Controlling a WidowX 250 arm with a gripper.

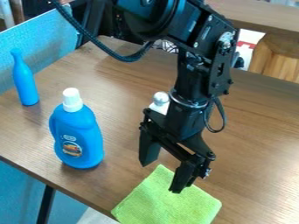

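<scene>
Your end effector (163,175) is spread wide and empty, its angular black fingers pointing down at the green microfiber cloth (166,202). The table (125,76) supports the cloth's soft, nubby weave nearly flat. Broad-based, the smooth blue detergent bottle (79,135) stands upright; a slender blue bottle (24,81) stands beyond.

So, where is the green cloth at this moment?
In the camera view, the green cloth lies on the table at the bottom middle, near the open claw, to the right of the white-capped blue bottle.
</scene>
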